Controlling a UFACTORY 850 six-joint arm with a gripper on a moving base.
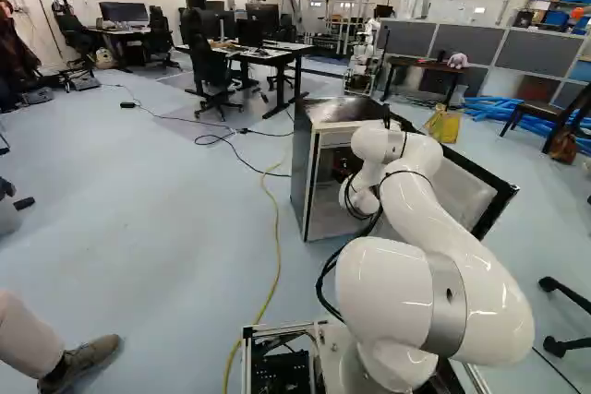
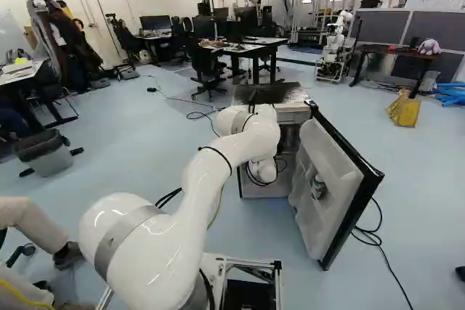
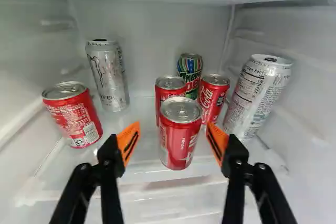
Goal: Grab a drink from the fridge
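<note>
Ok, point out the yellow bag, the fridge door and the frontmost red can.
Yellow bag (image 2: 405,111): right base view, its front.
Fridge door (image 2: 326,170): right base view, inner face.
Frontmost red can (image 3: 179,142): wrist view, its side.

I'm reading "Coca-Cola" on the red can beside the tall white can; "Nutrition Facts" is showing on that white can; other lettering is looking too small to read.

Gripper open, fingers wide apart
</note>
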